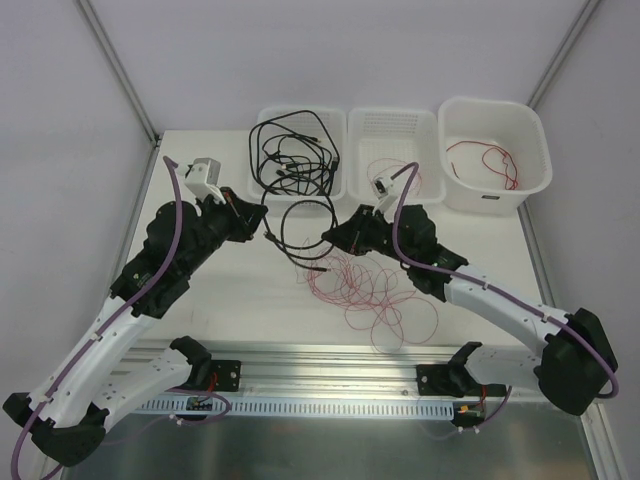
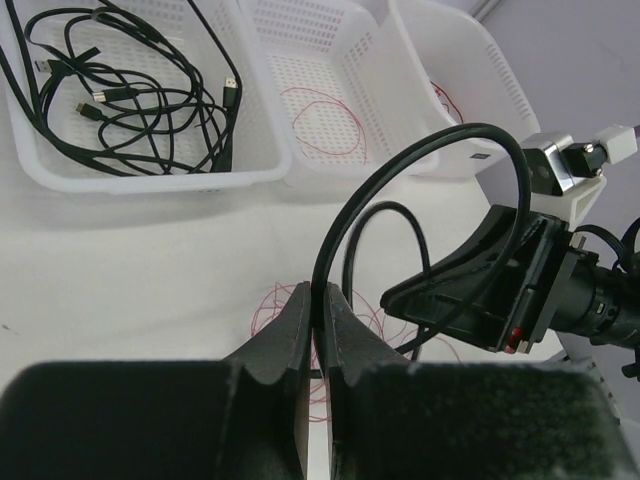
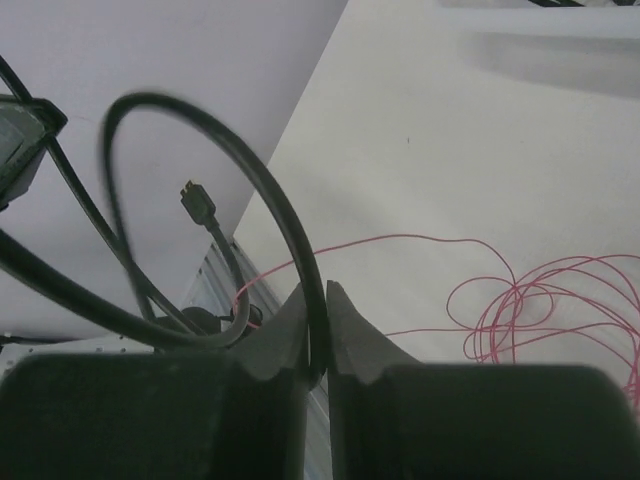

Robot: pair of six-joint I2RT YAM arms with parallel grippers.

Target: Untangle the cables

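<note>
A black cable (image 1: 306, 203) loops in the air between my two grippers at the table's middle. My left gripper (image 1: 262, 228) is shut on one part of it; in the left wrist view the black cable (image 2: 420, 135) rises from the pinched fingers of that gripper (image 2: 320, 300). My right gripper (image 1: 328, 238) is shut on the same loop, and in the right wrist view the black cable (image 3: 230, 140) runs down between the closed fingers of that gripper (image 3: 316, 300). Its plug end (image 3: 197, 203) hangs free. A tangle of thin red wires (image 1: 370, 290) lies on the table below the right gripper.
Three white baskets line the back. The left basket (image 1: 262, 115) holds a heap of black cables (image 1: 295, 150). The middle basket (image 1: 395, 115) and the right bin (image 1: 495, 105) each hold a thin red wire. A metal rail (image 1: 330, 380) runs along the near edge.
</note>
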